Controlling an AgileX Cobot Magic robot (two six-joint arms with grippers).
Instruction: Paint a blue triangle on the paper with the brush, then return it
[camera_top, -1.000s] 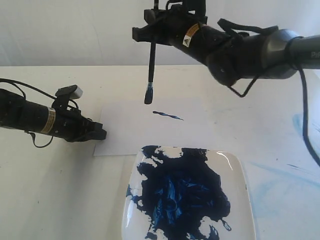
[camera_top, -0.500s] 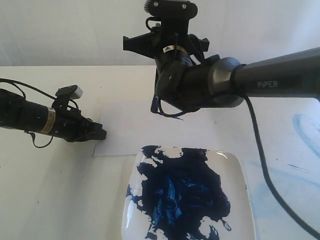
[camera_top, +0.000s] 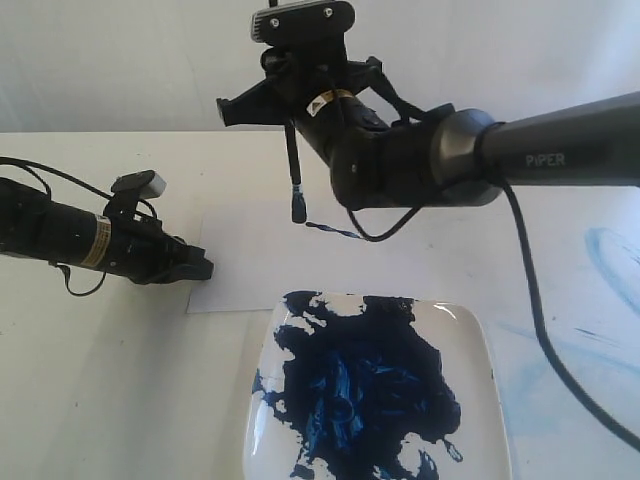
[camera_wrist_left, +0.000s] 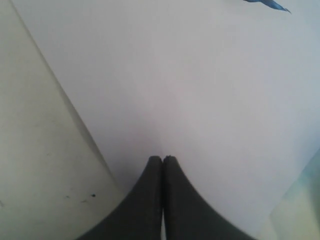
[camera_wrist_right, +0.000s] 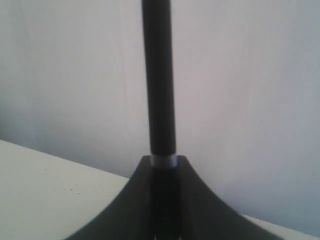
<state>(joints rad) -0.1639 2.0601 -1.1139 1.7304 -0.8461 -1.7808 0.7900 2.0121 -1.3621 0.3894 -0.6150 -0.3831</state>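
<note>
Two black robot arms work over a cream table (camera_top: 100, 380), and I am steering them from afar. The right gripper (camera_top: 290, 112) reaches across the middle of the exterior view, its jaws clamped on the brush (camera_top: 293, 170). The brush hangs nearly upright below the gripper, with its dark bristle tip pointing down at the paper (camera_top: 250, 255). The tip sits just beside the left end of the blue stroke (camera_top: 335, 231), a single thin dark line slanting down to the right. It is the only painted mark on the sheet. I cannot tell whether the bristles touch the paper or hang just above it. In the right wrist view, the brush (camera_wrist_right: 158, 80) rises straight out from between the closed jaws of the right gripper (camera_wrist_right: 162, 165). A narrow silver band shows at the jaw tips, and the bristle end is cut off by the frame. The left gripper (camera_top: 203, 268) lies low at the left edge of the paper. In the left wrist view, the left gripper (camera_wrist_left: 162, 159) has its jaws pressed together with nothing between them. They rest over the paper (camera_wrist_left: 175, 90) near its border with the table (camera_wrist_left: 40, 150), well apart from the blue stroke (camera_wrist_left: 267, 4). A glossy white plate (camera_top: 475, 330) smeared with dark-blue paint sits just in front of the paper.
</note>
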